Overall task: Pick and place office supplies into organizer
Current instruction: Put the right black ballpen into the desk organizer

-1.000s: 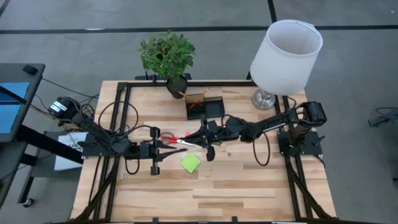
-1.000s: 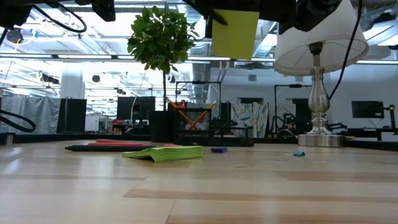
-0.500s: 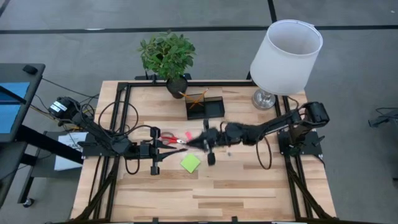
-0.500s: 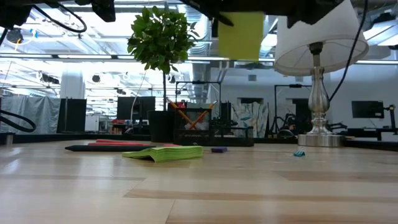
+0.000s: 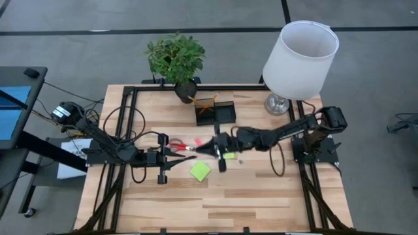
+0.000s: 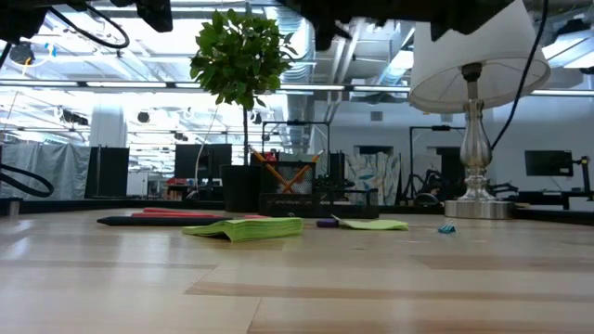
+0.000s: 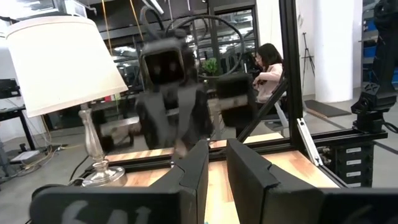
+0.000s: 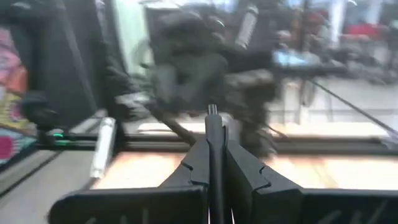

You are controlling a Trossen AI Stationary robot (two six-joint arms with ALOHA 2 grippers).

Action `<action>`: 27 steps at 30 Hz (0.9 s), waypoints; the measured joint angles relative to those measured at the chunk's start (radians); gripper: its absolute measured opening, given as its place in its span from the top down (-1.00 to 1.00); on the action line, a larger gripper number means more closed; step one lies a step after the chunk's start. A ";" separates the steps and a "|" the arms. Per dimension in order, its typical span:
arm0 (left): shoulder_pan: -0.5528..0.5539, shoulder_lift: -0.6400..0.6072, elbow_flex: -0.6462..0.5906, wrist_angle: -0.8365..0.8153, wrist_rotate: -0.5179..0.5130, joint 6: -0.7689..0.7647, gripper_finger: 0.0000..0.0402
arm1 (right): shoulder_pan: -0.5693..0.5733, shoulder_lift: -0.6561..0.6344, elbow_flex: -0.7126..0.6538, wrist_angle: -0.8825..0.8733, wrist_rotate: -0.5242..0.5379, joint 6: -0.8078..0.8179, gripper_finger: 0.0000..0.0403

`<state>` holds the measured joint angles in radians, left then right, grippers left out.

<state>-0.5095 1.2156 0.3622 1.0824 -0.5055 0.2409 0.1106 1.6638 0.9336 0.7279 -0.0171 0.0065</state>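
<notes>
The right gripper (image 8: 213,134) points forward with fingers pressed together, facing the blurred dark left arm (image 8: 205,62) above the wooden table (image 8: 323,171).

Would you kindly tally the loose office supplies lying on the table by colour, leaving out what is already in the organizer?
Lime-green sticky-note pads: 2
Red-handled scissors: 1
Purple piece: 1
Blue piece: 1
Pink piece: 1
Black piece: 1
Total: 7

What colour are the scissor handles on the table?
Red. The scissors show best in the high view, lying left of centre.
</notes>
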 joint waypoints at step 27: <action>0.000 0.000 0.000 -0.002 0.002 -0.012 0.74 | -0.476 0.414 0.171 0.479 -0.598 0.205 0.95</action>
<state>-0.5095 1.2156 0.3618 1.0800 -0.5037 0.2288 -0.3653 2.0777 1.1046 1.2064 -0.6155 0.2119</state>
